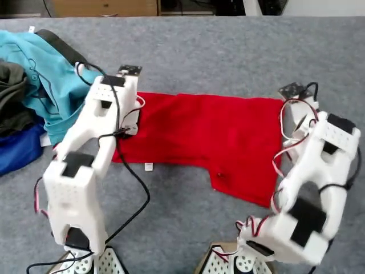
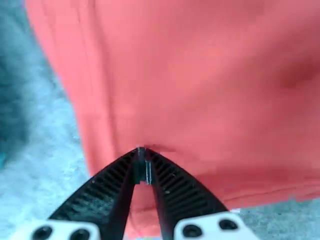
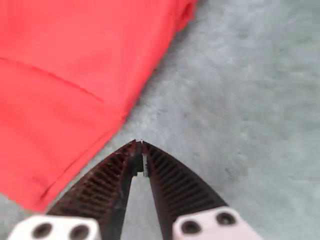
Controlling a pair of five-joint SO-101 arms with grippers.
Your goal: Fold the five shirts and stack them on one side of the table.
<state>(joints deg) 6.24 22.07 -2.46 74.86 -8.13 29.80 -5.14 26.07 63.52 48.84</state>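
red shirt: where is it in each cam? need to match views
High view: red shirt lies spread across the middle of the grey table, between the two arms.
Left wrist view: directly beneath the shut left gripper, grey table beside it.
Right wrist view: its edge lies beside the shut right gripper, whose tips are over the table.
Shared landmark: the shirt's edge against the grey table.

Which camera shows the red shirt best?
The high view: nearly all of the red shirt lies spread on the grey table. The left wrist view shows a close patch, the right wrist view one edge.
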